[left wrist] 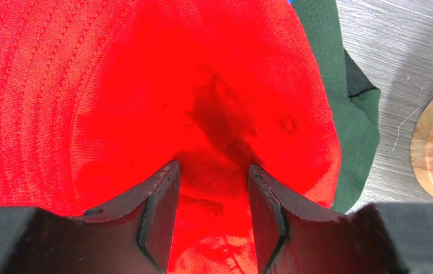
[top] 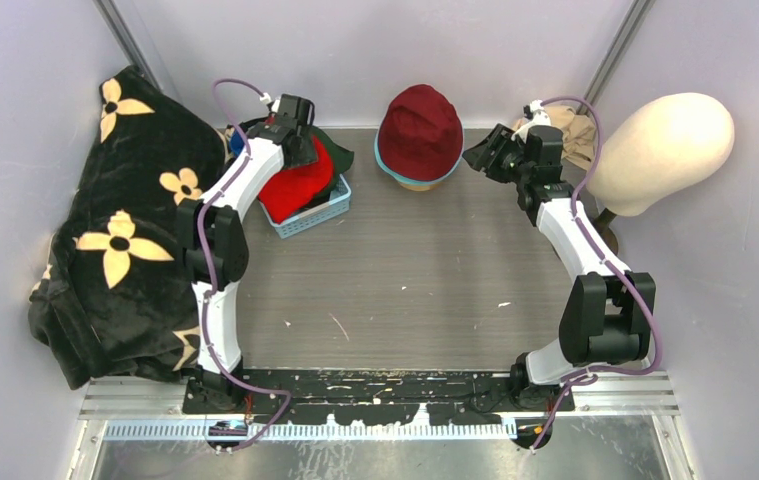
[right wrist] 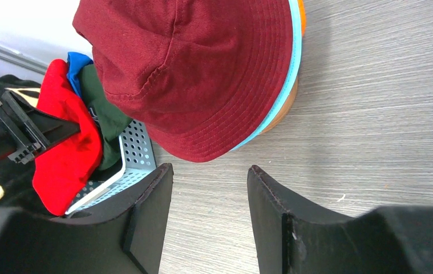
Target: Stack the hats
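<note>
A dark red bucket hat (top: 420,130) tops a stack at the back centre, over a teal brim (right wrist: 294,51) and an orange brim (right wrist: 301,8), on a round wooden base (right wrist: 282,111). A bright red hat (top: 295,185) lies in a blue basket (top: 320,215) with a dark green cap (left wrist: 351,131) and a blue cap (right wrist: 80,63). My left gripper (left wrist: 214,168) is open, its fingers pressed down on the bright red hat (left wrist: 117,85) with fabric between them. My right gripper (right wrist: 210,171) is open and empty over the table, just right of the stack (right wrist: 202,68).
A black blanket with yellow flowers (top: 125,240) covers the left side. A cream head-shaped form (top: 665,150) stands at the back right, with a beige rag (top: 580,135) beside it. Grey walls close in the back and sides.
</note>
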You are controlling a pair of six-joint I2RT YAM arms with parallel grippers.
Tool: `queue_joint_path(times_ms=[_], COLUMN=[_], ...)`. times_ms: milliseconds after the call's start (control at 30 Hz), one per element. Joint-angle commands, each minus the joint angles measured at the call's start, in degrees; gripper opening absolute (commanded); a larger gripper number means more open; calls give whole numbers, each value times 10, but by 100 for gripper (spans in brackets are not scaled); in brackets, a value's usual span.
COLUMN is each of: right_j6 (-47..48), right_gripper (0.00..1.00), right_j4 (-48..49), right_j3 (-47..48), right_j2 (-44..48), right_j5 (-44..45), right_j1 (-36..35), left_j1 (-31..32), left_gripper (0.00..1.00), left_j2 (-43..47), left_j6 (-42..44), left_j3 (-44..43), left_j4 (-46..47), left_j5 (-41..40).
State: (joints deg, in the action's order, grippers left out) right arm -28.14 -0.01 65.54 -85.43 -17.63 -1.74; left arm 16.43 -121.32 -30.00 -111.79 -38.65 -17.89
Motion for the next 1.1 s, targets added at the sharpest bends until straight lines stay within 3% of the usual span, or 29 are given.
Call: queue_joint_path(times_ms=[0,100,233,267,700,900,1067], right_j6=[2,1,2,1,-4,-4,-7], right_gripper=[56,56,56,56,55,55,55], right_j4=[35,36,36,36,36,35,46], right_j3=[0,-2,-2,-2,-6,-3,-4], right_j2=[11,13,14,15,29,38,46], right_j5=[-6,-7,-4,-3,-6,-8,-18], right_j1=[1,1,1,1,1,1,1], left_j1=[-3,-3,-3,-2,60,71,71], left_gripper=[47,38,2,0,0,0,0], left_j2=[4,2,14,20,161,188,206], left_j6=[-8,-6,-3,-2,38,15,-32], left_j3=[-19,-20,-14,-12,-52,-104,-91], left_j4=[-6,-3,13,17,21,52,176], left_j5=[-14,-20,-15,-15,1,105,212])
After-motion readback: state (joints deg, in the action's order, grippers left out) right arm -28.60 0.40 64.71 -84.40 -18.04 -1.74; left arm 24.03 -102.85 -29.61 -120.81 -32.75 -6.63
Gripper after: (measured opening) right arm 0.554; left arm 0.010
